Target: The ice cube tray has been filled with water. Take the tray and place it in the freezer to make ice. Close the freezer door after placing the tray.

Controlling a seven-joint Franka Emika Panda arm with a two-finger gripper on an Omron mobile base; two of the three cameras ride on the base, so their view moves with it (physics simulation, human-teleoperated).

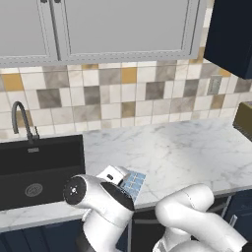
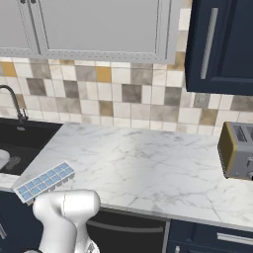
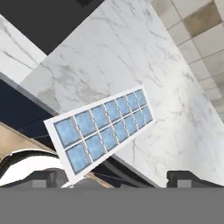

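my end effector [image 3: 116, 179] hangs above the ice cube tray [image 3: 101, 128] with its two fingers wide apart and nothing between them. the tray lies flat on the marble table [image 2: 148, 163], at the front edge, and in the hand view one short end seems to reach a little over that edge. from the sink [image 1: 42, 167] the tray is just beside, on the side toward the toaster [image 2: 237, 150]. in my hand view the tray is ahead of the fingertips and its long axis goes slanted, not straight across the gap of my fingers. so i judge i must turn the wrist until the fingers stand across the narrow width, then come down. the water [image 3: 87, 146] fills the cells, so the tray should stay level.
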